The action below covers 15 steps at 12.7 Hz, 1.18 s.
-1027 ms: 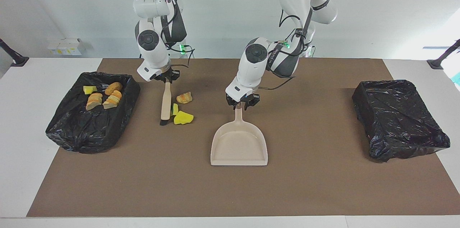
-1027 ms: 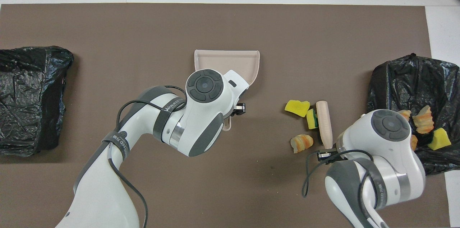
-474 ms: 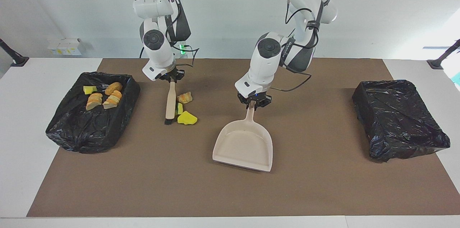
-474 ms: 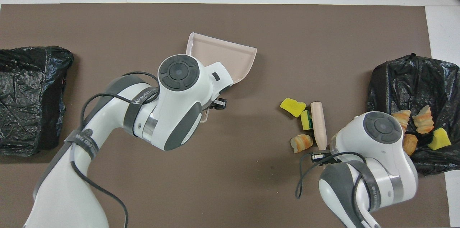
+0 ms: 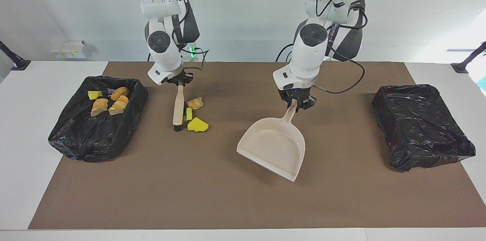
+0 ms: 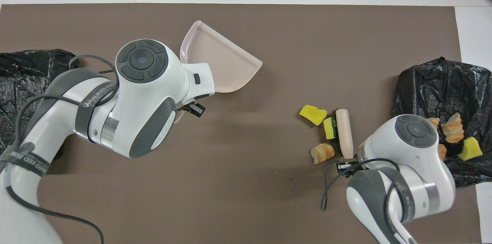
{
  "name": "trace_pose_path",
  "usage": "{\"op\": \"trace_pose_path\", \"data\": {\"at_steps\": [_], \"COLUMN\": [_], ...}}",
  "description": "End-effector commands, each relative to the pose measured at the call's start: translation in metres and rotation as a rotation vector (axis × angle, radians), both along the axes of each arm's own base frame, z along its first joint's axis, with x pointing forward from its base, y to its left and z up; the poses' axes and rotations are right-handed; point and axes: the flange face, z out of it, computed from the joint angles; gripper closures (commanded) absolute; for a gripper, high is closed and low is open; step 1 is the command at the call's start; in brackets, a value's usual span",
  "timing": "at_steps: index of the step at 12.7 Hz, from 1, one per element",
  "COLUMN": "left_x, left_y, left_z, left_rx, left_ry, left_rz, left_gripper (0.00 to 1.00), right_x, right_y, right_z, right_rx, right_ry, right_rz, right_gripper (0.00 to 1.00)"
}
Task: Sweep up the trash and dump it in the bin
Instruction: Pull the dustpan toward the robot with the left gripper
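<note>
Three pieces of trash lie on the brown mat: a yellow sponge chunk (image 5: 197,124) (image 6: 313,114), a green-and-yellow sponge (image 5: 188,114) (image 6: 330,128) and an orange-tan bread-like piece (image 5: 195,103) (image 6: 323,152). My right gripper (image 5: 178,81) (image 6: 346,161) is shut on the handle of the beige brush (image 5: 177,106) (image 6: 344,132), whose bristle end is down beside the green-and-yellow sponge. My left gripper (image 5: 296,104) is shut on the handle of the beige dustpan (image 5: 273,148) (image 6: 219,61). The pan hangs empty and slanted just above the mat's middle.
A black-bagged bin (image 5: 76,134) (image 6: 442,82) at the right arm's end holds several scraps (image 5: 110,102) (image 6: 453,126). Another black-bagged bin (image 5: 421,125) (image 6: 30,67) sits at the left arm's end. White table (image 5: 22,180) surrounds the mat.
My left gripper closed on the dustpan handle, then lifted the pan, swung it toward the left arm's end and turned it. The right gripper shifted slightly with the brush, nudging the scraps a little.
</note>
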Motion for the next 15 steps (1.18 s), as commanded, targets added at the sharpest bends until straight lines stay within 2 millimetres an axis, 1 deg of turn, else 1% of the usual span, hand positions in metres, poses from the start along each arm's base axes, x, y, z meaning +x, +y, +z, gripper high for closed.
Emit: {"op": "trace_pose_path", "data": {"at_steps": [1, 3, 4, 5, 6, 7, 8, 9, 10, 11, 12, 13, 15], "left_x": [-0.001, -0.006, -0.014, -0.027, -0.043, -0.060, -0.069, -0.074, -0.080, -0.084, -0.088, -0.094, -0.098], "left_y": [0.040, 0.039, 0.040, 0.043, 0.042, 0.040, 0.039, 0.033, 0.021, 0.013, 0.012, 0.010, 0.007], "left_z": [0.004, 0.003, -0.002, -0.005, -0.014, -0.021, -0.026, -0.029, -0.034, -0.042, -0.048, -0.057, -0.066], "left_rx": [0.030, 0.032, 0.037, 0.039, 0.041, 0.045, 0.048, 0.051, 0.051, 0.048, 0.049, 0.052, 0.046], "left_ry": [0.039, 0.057, 0.084, 0.101, 0.118, 0.134, 0.143, 0.148, 0.144, 0.131, 0.132, 0.144, 0.123], "left_rz": [-0.243, -0.376, -0.418, -0.466, -0.508, -0.529, -0.536, -0.548, -0.569, -0.584, -0.591, -0.600, -0.603], "left_gripper": [1.00, 1.00, 1.00, 1.00, 1.00, 1.00, 1.00, 1.00, 1.00, 1.00, 1.00, 1.00, 1.00], "right_x": [0.006, 0.001, -0.004, -0.013, -0.020, -0.025, -0.029, -0.033, -0.033, -0.030, -0.027, -0.027, -0.025], "right_y": [-0.006, -0.008, -0.010, -0.013, -0.014, -0.016, -0.017, -0.015, -0.011, -0.010, -0.007, 0.006, 0.027], "right_z": [0.029, 0.026, 0.023, 0.017, 0.013, 0.003, -0.006, -0.014, -0.020, -0.030, -0.035, -0.041, -0.042], "right_rx": [0.032, 0.030, 0.035, 0.040, 0.039, 0.038, 0.037, 0.034, 0.037, 0.042, 0.041, 0.044, 0.052], "right_ry": [0.009, 0.001, -0.019, -0.039, -0.036, -0.031, -0.042, -0.055, -0.063, -0.058, -0.064, -0.061, -0.074], "right_rz": [-0.006, 0.006, 0.021, 0.037, 0.041, 0.039, 0.038, 0.035, 0.034, 0.026, 0.019, -0.002, -0.072], "right_gripper": [1.00, 1.00, 1.00, 1.00, 1.00, 1.00, 1.00, 1.00, 1.00, 1.00, 1.00, 1.00, 1.00]}}
